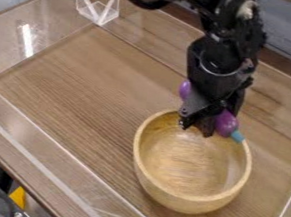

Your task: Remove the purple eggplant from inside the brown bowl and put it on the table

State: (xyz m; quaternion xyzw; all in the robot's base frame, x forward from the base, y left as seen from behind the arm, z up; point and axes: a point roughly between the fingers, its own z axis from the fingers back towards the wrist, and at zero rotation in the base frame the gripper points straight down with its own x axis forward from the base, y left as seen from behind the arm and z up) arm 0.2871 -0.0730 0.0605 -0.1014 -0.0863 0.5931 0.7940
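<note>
A single overhead-angled view shows a brown wood-grain table [84, 82] fenced by clear acrylic walls [38, 26]. Toward the lower right sits the brown bowl [239, 188], wide and round, pale tan with a thick rim; its inside is empty.

A black robot arm [226, 30] reaches down from the top of the picture, its wrist pointing steeply downward. The gripper [203, 123] hangs just above the bowl's far rim, and its jaws are clamped together on the purple eggplant [223, 120]. The glossy purple body shows on both sides of the black fingers, and the teal stem tip pokes out toward the right, so the toy lies roughly crosswise in the grip. That crosswise hold likely comes from pinching it across its narrow middle, the easiest place to seize a long, slippery shape.

The eggplant is lifted clear of the bowl's hollow and is not touching it; whether it sits directly over the rim or slightly beyond it is hard to judge from this angle.

The removal half of the job looks done. What remains is to carry the toy sideways to bare tabletop, lower it, and let go. Bare wood lies behind and to the left of the bowl.
</note>
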